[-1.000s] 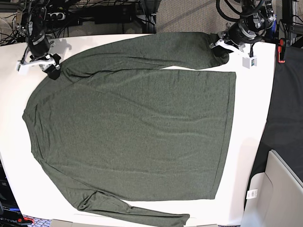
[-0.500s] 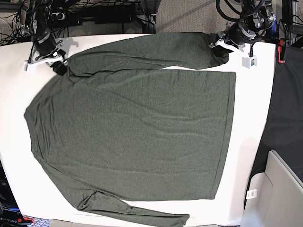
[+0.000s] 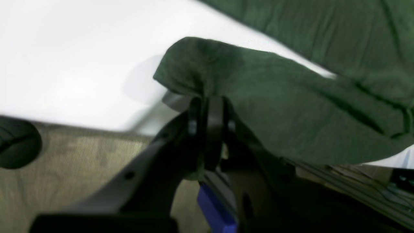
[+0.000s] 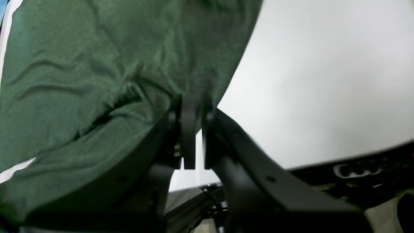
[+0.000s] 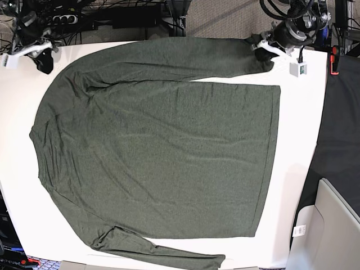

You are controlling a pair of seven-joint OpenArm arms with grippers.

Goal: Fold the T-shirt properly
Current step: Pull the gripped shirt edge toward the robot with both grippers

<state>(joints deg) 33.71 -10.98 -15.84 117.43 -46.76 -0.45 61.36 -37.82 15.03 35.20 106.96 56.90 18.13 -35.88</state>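
- Left gripper is holding a dark olive T-shirt [image 5: 157, 146], which is lying spread flat across most of a white table [image 5: 295, 146].
- Left gripper [image 5: 263, 52], at the table's far right corner, is pinching the cuff of the upper sleeve [image 3: 194, 64], jaws pressed together.
- Right gripper [image 5: 44, 61], at the far left corner, is just off the shirt's shoulder edge [image 4: 181, 81], jaws pressed together on nothing.
- Lower sleeve [image 5: 169, 254] is trailing along the near edge.

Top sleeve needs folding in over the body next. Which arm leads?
Left. The left gripper is shut on the sleeve cuff, the free end that must travel across the T-shirt. The right gripper is empty near the shoulder end, likely better as an anchor.
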